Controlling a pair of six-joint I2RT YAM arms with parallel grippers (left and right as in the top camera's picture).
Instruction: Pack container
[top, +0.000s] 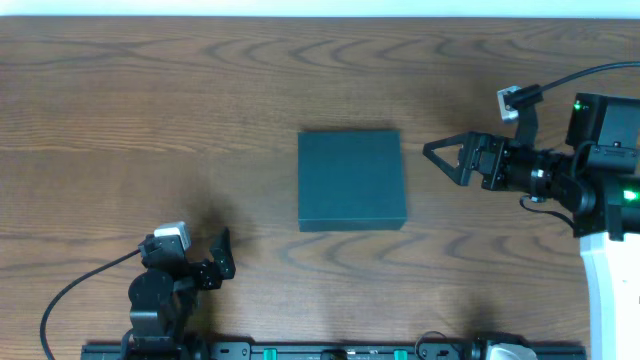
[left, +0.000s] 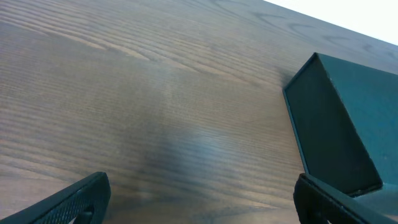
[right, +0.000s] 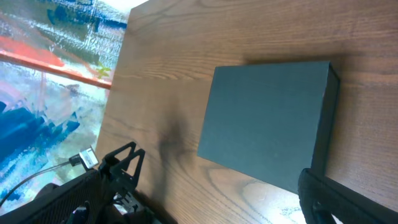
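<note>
The container (top: 351, 180) is a dark teal-green rectangular box with its lid closed, lying flat in the middle of the table. It also shows in the left wrist view (left: 339, 124) and in the right wrist view (right: 267, 115). My right gripper (top: 437, 153) is open and empty, just right of the box and pointing at it. My left gripper (top: 224, 252) is open and empty, low on the table to the box's front left. No candy bags or snack bars show in any view.
The wooden table (top: 150, 120) runs across the whole view. The right arm's white base (top: 610, 290) stands at the right edge. A black rail (top: 300, 350) runs along the front edge. The left arm (right: 102, 180) shows in the right wrist view.
</note>
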